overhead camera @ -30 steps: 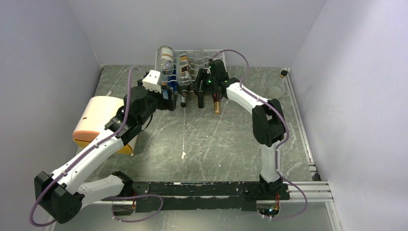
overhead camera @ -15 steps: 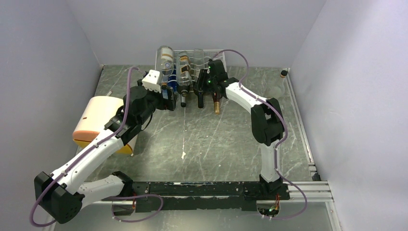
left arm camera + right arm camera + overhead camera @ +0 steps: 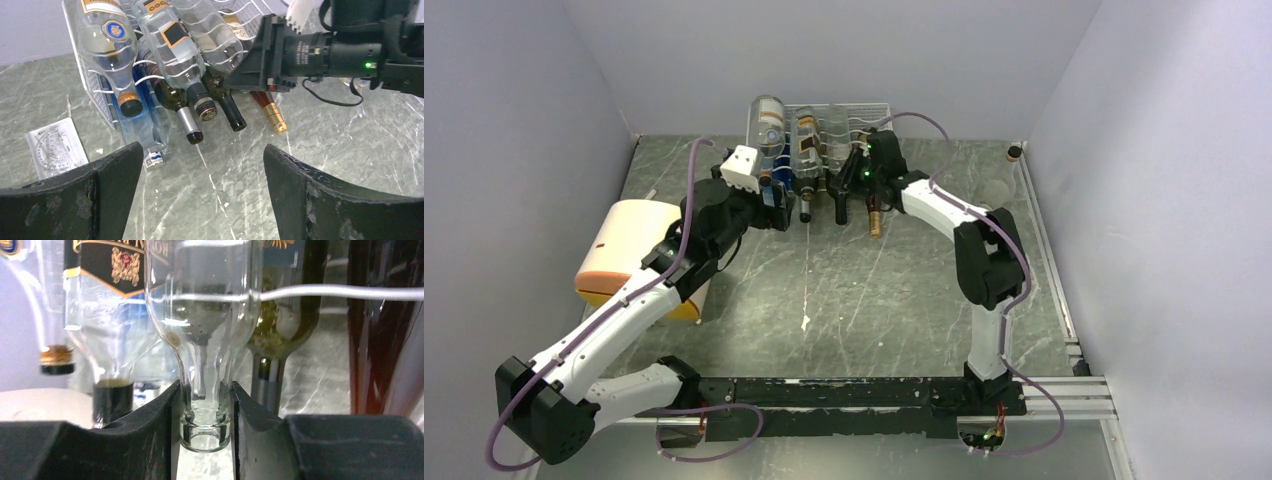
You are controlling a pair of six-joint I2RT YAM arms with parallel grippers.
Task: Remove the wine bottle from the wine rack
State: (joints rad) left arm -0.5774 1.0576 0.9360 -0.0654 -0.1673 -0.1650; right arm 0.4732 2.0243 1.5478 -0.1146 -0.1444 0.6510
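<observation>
the task is at its early part: the grip is made, the taking out is not. the right gripper (image 3: 205,412) is closed on the neck of a clear glass wine bottle (image 3: 202,315), and its two fingers (image 3: 160,425) press the neck from both sides, just behind the lip. the bottle still lies in the wine rack (image 3: 869,107), which stands at the far middle of the table (image 3: 874,290). it lies in an upper tier toward the right side, with the neck pointing near, and a white wire (image 3: 340,291) of the rack crosses its shoulder. other bottles (image 3: 172,42) lie beside and under it.

the left gripper (image 3: 200,167) is wide open and holds nothing; it hangs near the left end of the rack, apart from the bottles.

what is left, i judge, is to draw the bottle out toward the near side, free of the wires, and to set it down.
</observation>
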